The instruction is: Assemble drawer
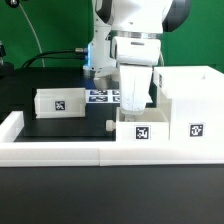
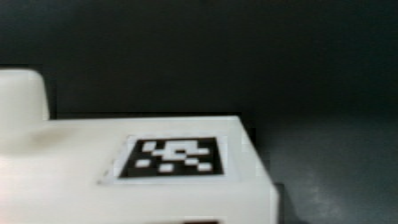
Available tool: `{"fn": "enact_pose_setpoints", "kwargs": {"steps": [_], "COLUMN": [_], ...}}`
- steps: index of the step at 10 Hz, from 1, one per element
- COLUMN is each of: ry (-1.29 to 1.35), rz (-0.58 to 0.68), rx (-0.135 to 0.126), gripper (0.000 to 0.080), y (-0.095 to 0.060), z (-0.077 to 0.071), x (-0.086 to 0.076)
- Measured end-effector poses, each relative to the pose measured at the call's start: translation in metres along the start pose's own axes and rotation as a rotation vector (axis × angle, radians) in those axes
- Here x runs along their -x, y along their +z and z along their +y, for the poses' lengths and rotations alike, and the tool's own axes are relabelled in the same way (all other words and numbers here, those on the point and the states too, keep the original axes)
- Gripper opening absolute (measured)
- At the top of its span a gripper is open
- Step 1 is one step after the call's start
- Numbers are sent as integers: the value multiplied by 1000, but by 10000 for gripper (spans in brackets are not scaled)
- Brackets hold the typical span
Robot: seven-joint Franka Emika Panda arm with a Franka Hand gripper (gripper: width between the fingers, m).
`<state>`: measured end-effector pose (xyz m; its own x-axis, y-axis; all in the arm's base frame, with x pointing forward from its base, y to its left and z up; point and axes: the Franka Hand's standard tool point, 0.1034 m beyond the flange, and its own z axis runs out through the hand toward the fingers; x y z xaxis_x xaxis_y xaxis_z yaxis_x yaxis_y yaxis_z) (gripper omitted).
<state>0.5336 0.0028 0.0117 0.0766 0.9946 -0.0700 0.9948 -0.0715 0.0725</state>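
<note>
- The arm (image 1: 135, 30) comes straight down from 12 o'clock in the exterior view, wrist vertical, over a tray just left of the shell (image 1: 185, 100).
- The gripper (image 1: 135, 97) reaches to that tray; its body hides the fingers, so I cannot tell how far open it is or whether it holds anything.
- The shell stands at 3 o'clock against the border blocks (image 1: 60, 150); its inside is hidden.
- One tray (image 1: 63, 101) sits at 9 o'clock on the table (image 1: 30, 80), well apart from the shell.
- The marker board (image 1: 103, 96) lies beside that tray.
- The wrist view is blurred: a white tagged surface (image 2: 178, 158), probably the shell's top.
</note>
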Motion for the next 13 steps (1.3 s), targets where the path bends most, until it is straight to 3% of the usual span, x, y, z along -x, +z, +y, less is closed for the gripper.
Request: {"fn": "enact_pose_setpoints", "kwargs": {"steps": [2, 4, 13], "ry": [1, 5, -35], "rz": [-2, -16, -12], "rx": [-7, -44, -38], "gripper": [42, 42, 42], "y": [0, 0, 0], "z": [0, 0, 0], "x": [1, 5, 6]}}
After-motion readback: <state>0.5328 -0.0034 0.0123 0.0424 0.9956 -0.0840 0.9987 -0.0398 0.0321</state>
